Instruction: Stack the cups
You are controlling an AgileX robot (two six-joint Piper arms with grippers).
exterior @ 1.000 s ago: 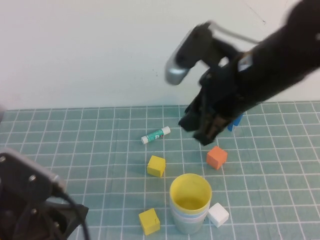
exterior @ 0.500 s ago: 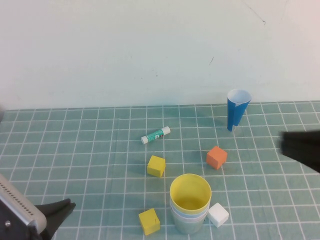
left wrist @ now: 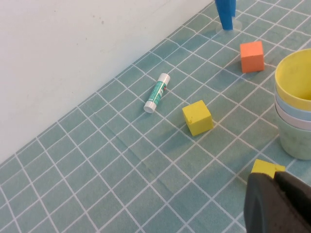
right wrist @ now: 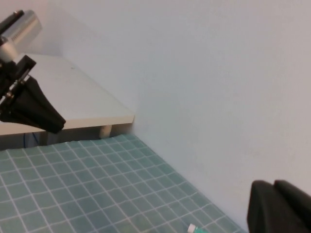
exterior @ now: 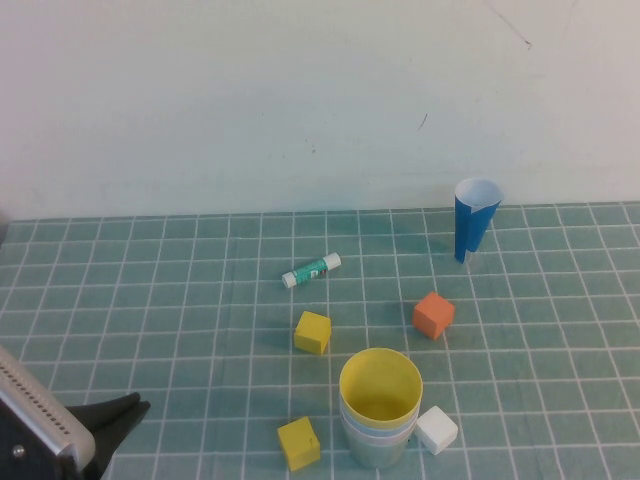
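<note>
near edge of the bench (exterior: 560, 350), left corner: the left gripper (exterior: 118, 415), fingers clenched on nothing, dark tips well above the gridded mat; it also shows in the left wrist view (left wrist: 277, 201). near edge, around the middle: the cups (exterior: 380, 410), nested upright in one stack, the yellow cup (exterior: 380, 385) on top, a light blue rim and a pale green body visible beneath; a pink cup cannot be made out. a yellow cube (exterior: 298, 442) lies just beside the stack on its left, a white cube (exterior: 436, 429) touches or nearly touches it on its right. further in: a second yellow cube (exterior: 312, 331) and an orange cube (exterior: 433, 314), apart from each other. beyond them: a glue stick (exterior: 310, 270) lying on its side. near the far edge, toward the right: a dark-blue paper cone (exterior: 472, 218), standing. the right gripper (right wrist: 279, 206), fingers clenched and empty, appears only in its own wrist view, raised and facing the wall.
</note>
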